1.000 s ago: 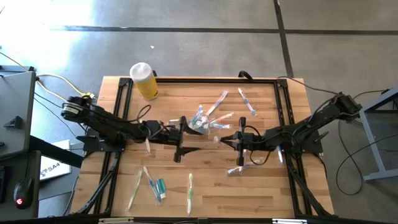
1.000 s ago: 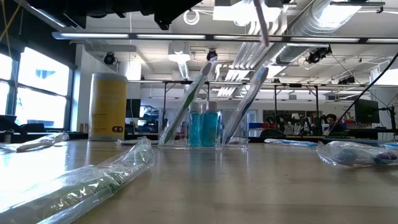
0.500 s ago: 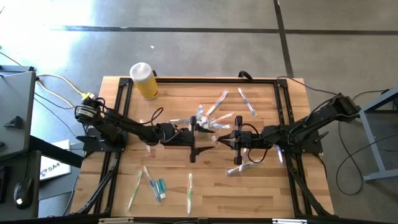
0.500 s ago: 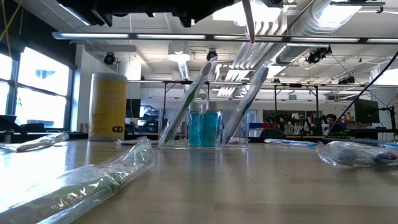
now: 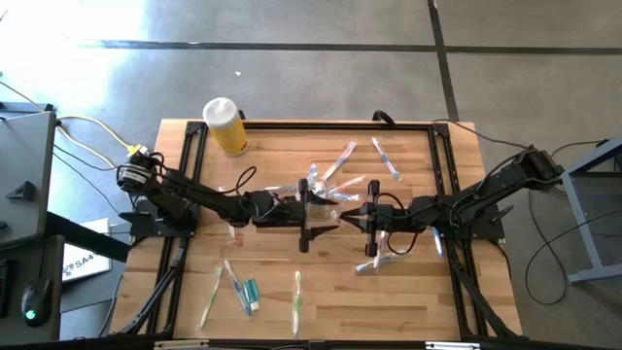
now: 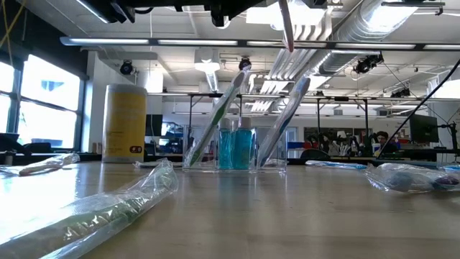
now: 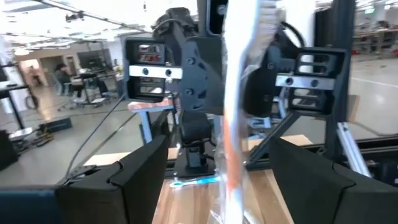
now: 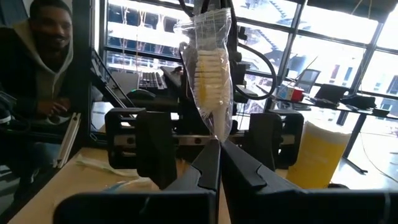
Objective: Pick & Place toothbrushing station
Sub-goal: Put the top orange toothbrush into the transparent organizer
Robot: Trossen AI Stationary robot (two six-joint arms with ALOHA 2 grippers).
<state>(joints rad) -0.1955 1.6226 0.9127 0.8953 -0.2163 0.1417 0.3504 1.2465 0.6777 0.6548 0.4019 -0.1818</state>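
A clear container (image 5: 316, 191) stands mid-table with teal-ended tubes and toothbrushes leaning in it; the low view shows it as the container (image 6: 236, 148). A toothbrush in a clear wrapper (image 8: 211, 68) is upright in the air just in front of the container, with my right gripper (image 8: 219, 144) shut on it. My left gripper (image 7: 219, 142) is open and faces the right one. Its fingers stand on either side of the wrapped toothbrush (image 7: 233, 124) without touching it. In the high view the two grippers (image 5: 323, 211) (image 5: 342, 216) meet at the table's middle. My right gripper pinches the wrapped toothbrush between its two fingers just below the bristle head, at the narrowing wrapper (image 8: 217, 132). The fingers lie level, come from the table's right and cross the brush. The head stands above them, and the pink handle (image 6: 287, 25) hangs below, clear of the table.
A yellow bottle (image 5: 225, 124) stands at the far left corner. Wrapped toothbrushes lie at the near left (image 5: 214, 292), near centre (image 5: 296, 301), far right (image 5: 386, 160) and under the right arm (image 5: 374, 262). Teal tubes (image 5: 250, 292) lie near left. A person (image 8: 43, 56) sits beyond the table.
My left gripper has moved toward the table's right, up to the held toothbrush, and its open fingers now flank it. My right gripper has kept its hold in place.
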